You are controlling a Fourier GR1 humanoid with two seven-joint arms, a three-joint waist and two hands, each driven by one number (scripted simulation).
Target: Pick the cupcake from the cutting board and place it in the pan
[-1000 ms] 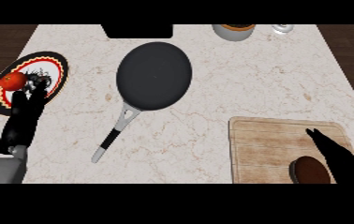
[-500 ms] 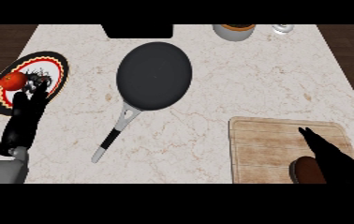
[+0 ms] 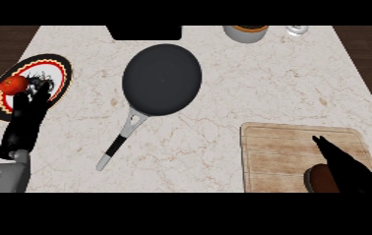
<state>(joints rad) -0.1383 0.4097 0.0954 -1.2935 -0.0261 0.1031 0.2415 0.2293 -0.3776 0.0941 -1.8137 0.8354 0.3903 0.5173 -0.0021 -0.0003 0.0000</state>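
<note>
right hand (image 3: pixel 347 167) at lower-right edge, fingers straight, beside cupcake (image 3: pixel 320 179) — contact unclear | board (image 3: pixel 280 150) | pan (image 3: pixel 161 79) mid-counter | left hand (image 3: pixel 27 116) relaxed, over plate (image 3: pixel 58 67)

Right hand (image 3: pixel 347 167) is lying over the cupcake (image 3: pixel 320 178) at the board's (image 3: pixel 283 150) near edge; the pan (image 3: pixel 161 79) is sitting mid-counter.
</note>
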